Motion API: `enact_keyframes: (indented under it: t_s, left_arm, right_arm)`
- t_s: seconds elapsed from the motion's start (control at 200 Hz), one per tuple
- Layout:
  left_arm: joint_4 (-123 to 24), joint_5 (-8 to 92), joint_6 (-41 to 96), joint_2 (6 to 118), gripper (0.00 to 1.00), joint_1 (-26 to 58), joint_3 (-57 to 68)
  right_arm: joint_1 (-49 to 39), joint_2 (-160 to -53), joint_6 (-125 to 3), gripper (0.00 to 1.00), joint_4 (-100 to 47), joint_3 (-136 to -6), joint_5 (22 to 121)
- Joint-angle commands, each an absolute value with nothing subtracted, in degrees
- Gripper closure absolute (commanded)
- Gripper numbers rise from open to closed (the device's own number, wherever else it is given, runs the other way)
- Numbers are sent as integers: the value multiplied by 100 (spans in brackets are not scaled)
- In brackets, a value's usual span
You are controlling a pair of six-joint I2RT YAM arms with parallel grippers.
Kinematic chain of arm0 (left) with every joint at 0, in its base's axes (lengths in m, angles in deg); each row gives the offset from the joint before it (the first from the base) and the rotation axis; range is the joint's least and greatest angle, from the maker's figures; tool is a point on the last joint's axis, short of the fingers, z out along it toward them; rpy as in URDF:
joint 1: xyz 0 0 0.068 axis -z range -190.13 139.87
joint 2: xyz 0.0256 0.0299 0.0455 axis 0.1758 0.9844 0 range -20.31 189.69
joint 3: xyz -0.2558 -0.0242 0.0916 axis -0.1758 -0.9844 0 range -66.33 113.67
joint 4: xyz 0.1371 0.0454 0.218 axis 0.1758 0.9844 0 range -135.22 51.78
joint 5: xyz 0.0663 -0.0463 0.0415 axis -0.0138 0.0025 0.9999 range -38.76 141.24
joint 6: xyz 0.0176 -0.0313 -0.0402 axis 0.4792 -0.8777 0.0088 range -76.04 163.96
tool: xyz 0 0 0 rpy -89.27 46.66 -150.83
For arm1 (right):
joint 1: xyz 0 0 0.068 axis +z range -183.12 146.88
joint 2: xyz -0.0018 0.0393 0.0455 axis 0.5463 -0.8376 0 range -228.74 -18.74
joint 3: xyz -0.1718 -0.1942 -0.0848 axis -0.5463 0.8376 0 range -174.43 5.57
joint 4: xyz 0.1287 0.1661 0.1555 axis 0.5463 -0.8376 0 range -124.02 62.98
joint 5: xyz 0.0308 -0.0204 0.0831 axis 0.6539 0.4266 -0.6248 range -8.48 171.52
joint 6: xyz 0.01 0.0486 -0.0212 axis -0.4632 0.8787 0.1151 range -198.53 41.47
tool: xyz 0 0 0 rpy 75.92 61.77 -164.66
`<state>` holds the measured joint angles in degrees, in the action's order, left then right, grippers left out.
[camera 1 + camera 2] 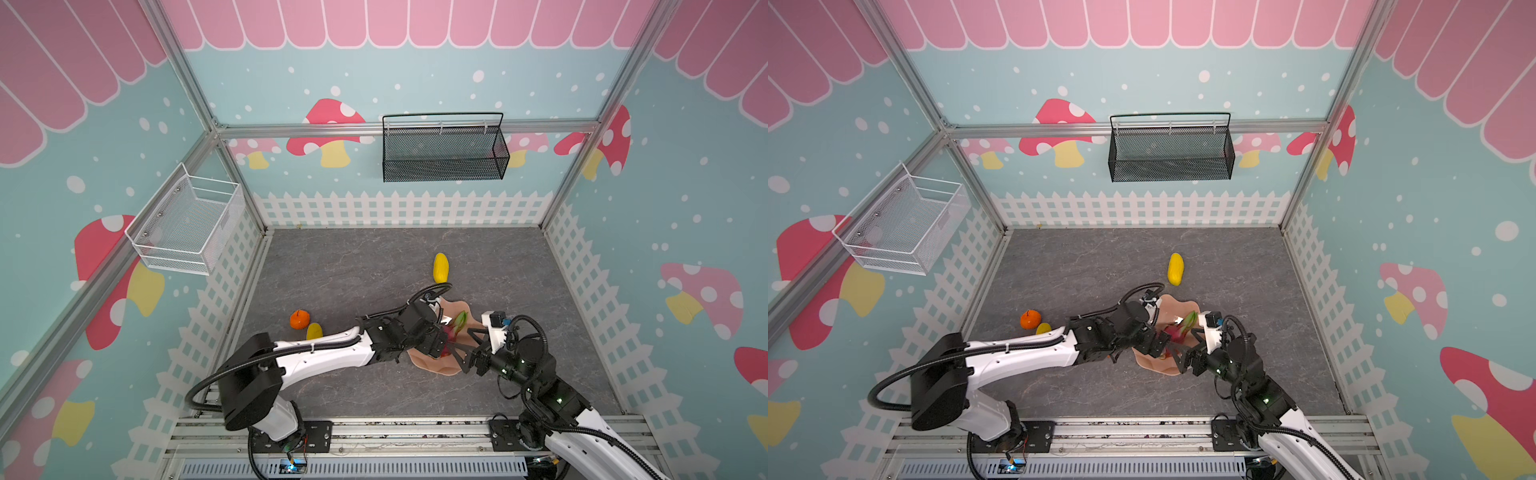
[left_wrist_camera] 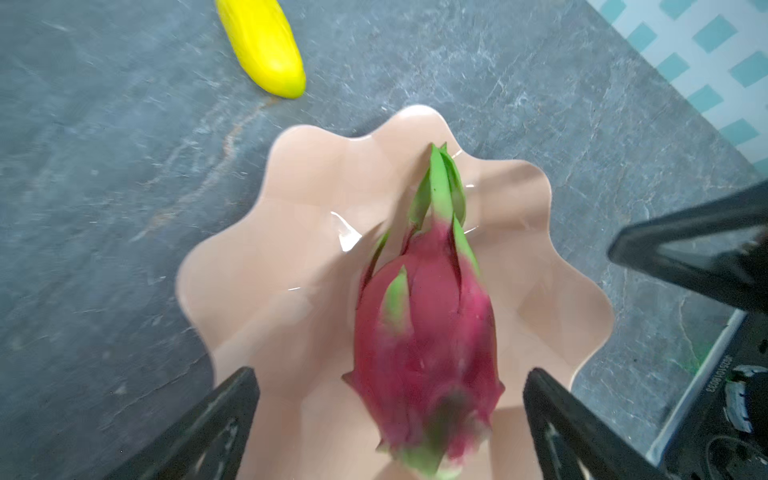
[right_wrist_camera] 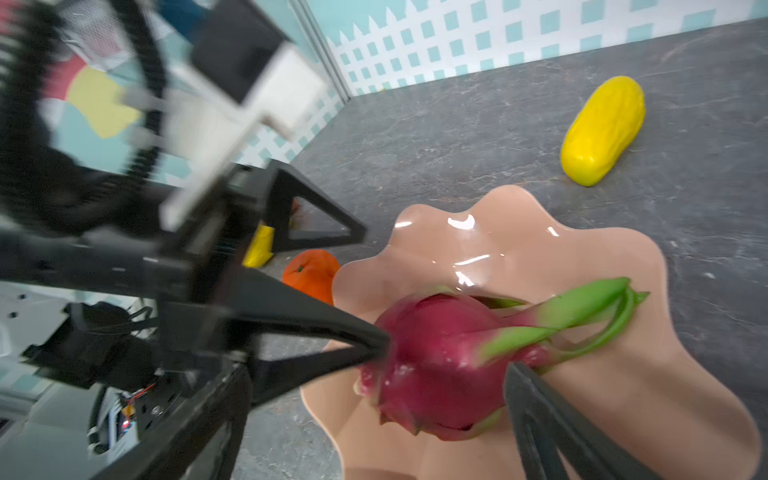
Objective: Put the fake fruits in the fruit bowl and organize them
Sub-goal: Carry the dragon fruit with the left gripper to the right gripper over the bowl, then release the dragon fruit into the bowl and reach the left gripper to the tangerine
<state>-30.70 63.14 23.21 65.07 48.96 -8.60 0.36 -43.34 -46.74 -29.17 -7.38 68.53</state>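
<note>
Dragon fruit [image 2: 424, 332] in fruit bowl [image 2: 291, 166], magenta body lengthwise, green tips twd the wavy rim. Fruit a bit blurred in left wrist view, so can't tell if it sits fully on bowl floor.

Left tool [image 2: 392, 370]: wide open, one finger each side of the dragon fruit w/ bowl showing in the gap on both sides, so no grip. From right wrist view one left-tool fingertip looks at or v. near the fruit's side; contact unclear.

Right tool [image 1: 466, 351]: also spread wide, nothing clamped. One finger clear of the dragon fruit [image 3: 436, 365] on its green-tip side; the other well clear of it.

Both arms meet over the bowl [image 1: 432, 365], near bench [image 1: 332, 266] centre, slightly right.

Other fruit, all on bench outside the bowl:
- mango [image 1: 441, 268] just beyond bowl's far rim, apart from it.
- orange [image 1: 299, 319] at left edge of bench, by fence wall.
- 2nd mango [image 1: 314, 331] just beside that orange, partly hidden by left arm.

Walls: black mesh basket [image 1: 444, 153] on back wall, white wire basket [image 1: 187, 224] on left wall.
</note>
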Motion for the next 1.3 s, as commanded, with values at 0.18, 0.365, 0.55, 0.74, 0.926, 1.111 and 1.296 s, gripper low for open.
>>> enact_keyframes:
  t_s: [0.18,0.365,0.55,0.74,0.926,1.111,1.296]
  left_arm:
    - [-2101,6676,2159,5075,1,4319,-2030]
    - [-2078,6412,1888,4649,0,4123,-2815]
    - [-2361,6257,1870,4717,1,3937,-3084]
    - [-2558,6254,1900,5176,2,3822,-3034]
    - [-2840,6206,1865,5386,8,3805,-3040]
    - [-2806,6251,1942,5168,26,3804,-3026]
    - [-2355,6313,1962,4539,34,3804,-2689]
  right_arm:
    - [34,-5325,-5067,2,-2441,-976,6464]
    - [81,-6186,-5419,2,-2382,-1584,5982]
    - [113,-6290,-5368,2,-2230,-1689,6021]
    - [117,-6305,-5357,2,-2228,-1722,6087]
    - [119,-6364,-5357,2,-2214,-1729,6096]
    - [121,-6283,-5316,2,-2214,-1702,6187]
    - [112,-6103,-5164,2,-2206,-1628,6444]
